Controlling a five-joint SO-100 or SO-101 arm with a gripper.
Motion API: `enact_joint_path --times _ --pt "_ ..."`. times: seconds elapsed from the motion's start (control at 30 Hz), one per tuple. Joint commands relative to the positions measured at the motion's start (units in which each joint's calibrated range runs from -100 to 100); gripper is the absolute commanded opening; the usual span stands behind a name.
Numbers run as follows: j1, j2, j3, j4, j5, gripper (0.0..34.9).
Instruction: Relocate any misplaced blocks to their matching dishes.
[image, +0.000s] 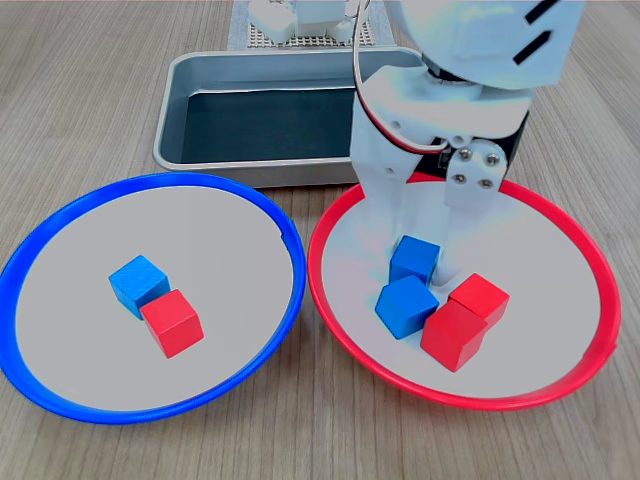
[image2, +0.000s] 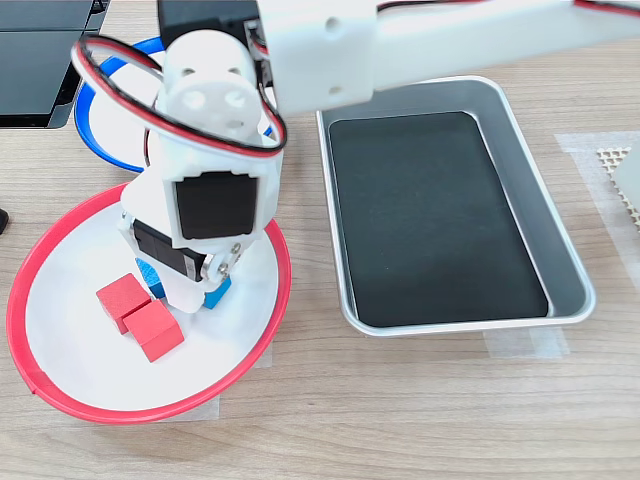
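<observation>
Dishes stood side by side on the wooden table (image: 80, 90), rims nearly touching. The blue-rimmed dish (image: 60, 220) lay at the first exterior view's left; the red-rimmed dish (image: 570, 240) at its right.

Contents of the blue-rimmed dish: one blue block (image: 138, 284) and one red block (image: 172, 322), touching at a corner, near the centre.

Contents of the red-rimmed dish: two blue blocks and two red blocks, clustered together. The rear blue block (image: 414, 259) sat between the fingers of the gripper (image: 414, 262); the front blue block (image: 405, 305) lay just before it, touching. The two red blocks — rear (image: 479, 298) and front (image: 453, 335) — pressed against each other at the first exterior view's right of the blue pair.

Gripper: white arm lowered into the red-rimmed dish, fingers narrow and set either side of the rear blue block; whether they actually pressed on it could not be told. In the second exterior view the arm's body hid most of both blue blocks and most of the blue-rimmed dish.

Surroundings: grey metal tray (image: 200, 75) with a dark floor, just behind both dishes in the first exterior view; a red-and-white cable (image: 362, 85) looped over the arm.
</observation>
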Motion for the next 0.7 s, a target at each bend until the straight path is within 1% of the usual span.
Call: enact_joint_path --times 0.0,0.5,0.6,0.67 --pt "0.0 -0.5 -2.3 0.1 0.4 0.4" --pt "-1.7 -13.3 3.1 1.8 0.0 0.4" --pt "-0.8 -15.4 2.8 3.3 0.2 0.4" --pt "0.9 -16.0 1.4 4.6 0.7 0.4"
